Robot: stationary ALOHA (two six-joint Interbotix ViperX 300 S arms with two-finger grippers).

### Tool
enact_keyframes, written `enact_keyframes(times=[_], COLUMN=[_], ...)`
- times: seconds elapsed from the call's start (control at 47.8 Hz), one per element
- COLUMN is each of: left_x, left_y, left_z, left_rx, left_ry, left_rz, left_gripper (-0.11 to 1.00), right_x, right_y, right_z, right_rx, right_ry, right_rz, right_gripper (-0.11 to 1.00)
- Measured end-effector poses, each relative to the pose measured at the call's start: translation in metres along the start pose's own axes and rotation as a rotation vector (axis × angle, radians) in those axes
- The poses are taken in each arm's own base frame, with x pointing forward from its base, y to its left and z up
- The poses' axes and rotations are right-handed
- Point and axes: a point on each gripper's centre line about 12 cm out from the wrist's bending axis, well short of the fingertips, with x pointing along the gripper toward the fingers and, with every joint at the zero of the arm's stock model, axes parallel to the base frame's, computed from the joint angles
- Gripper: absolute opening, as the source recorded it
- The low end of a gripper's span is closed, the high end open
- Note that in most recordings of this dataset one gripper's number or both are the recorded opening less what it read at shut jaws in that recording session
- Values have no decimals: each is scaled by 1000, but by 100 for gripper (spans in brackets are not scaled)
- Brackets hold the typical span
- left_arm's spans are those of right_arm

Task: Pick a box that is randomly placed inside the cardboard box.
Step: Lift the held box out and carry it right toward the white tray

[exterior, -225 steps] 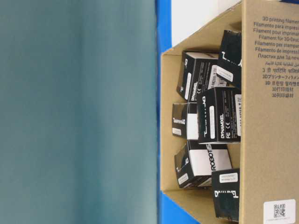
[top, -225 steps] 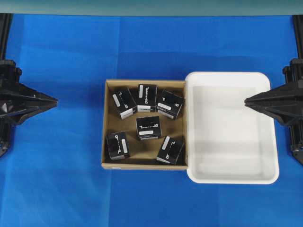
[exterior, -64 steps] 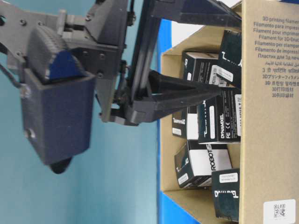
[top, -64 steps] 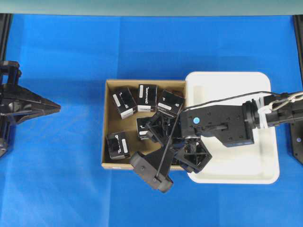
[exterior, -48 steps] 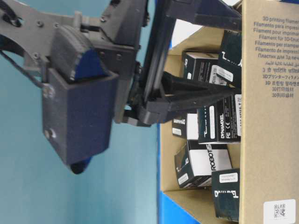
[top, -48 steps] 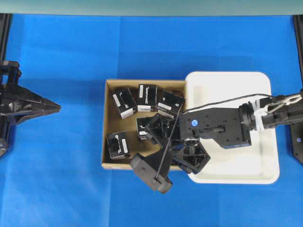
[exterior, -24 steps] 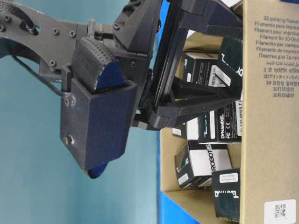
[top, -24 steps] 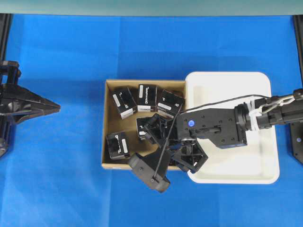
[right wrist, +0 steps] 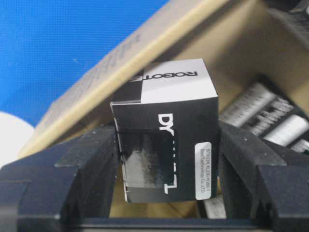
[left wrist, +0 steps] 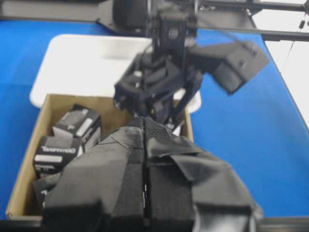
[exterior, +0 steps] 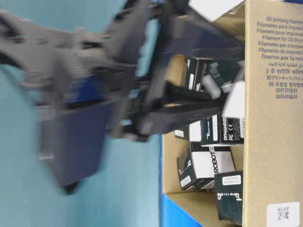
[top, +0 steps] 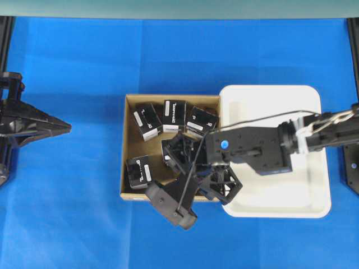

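A blue cloth covers the bench [top: 73, 185], with the cardboard box [top: 124, 147] at its middle and a white tray [top: 314, 106] touching its right wall. Several black boxes lie scattered inside the cardboard box; five can be counted around the arm in the overhead view.

The box [right wrist: 166, 130] being picked is a small stiff carton, probably light, with flat glossy faces that could slip under a weak pinch. Its two opposite side faces are the sensible hold, and that is where it is held, label side facing the wrist camera.

The right claw [right wrist: 164, 145] has reached across into the cardboard box near its front right part. Its fingers [right wrist: 84, 157] are closed onto the box, one pad against each side face, as wide apart as the carton is. The box sits upright between them, with the cardboard wall and other boxes behind it; it looks slightly raised, though I cannot tell if it has cleared the floor. The table-level view is motion-blurred.

The left claw [top: 56, 126] hangs well apart over the bench at the left, its fingers pressed together on nothing.
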Motion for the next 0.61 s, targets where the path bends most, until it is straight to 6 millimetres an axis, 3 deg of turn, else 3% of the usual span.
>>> enact_keyframes(times=[0.167, 0.251, 0.439, 0.523, 0.607], left_x=[0, 0, 0, 0, 0], left_y=[0, 0, 0, 0, 0], left_z=[0, 0, 0, 0, 0], left_rx=[0, 0, 0, 2, -2], left_ry=[0, -2, -2, 0, -2], left_rz=[0, 0, 0, 0, 1], left_gripper=[-7, -7, -7, -7, -7], right_x=[-49, -79, -149, -162, -162], right_y=[-11, -22, -44, -49, -51], right_z=[1, -8, -55, -79, -98], right_rx=[80, 169, 388, 466, 538], right_ry=[-25, -36, -26, -1, 24], right_rz=[-29, -51, -89, -85, -71], right_gripper=[59, 59, 59, 59, 59])
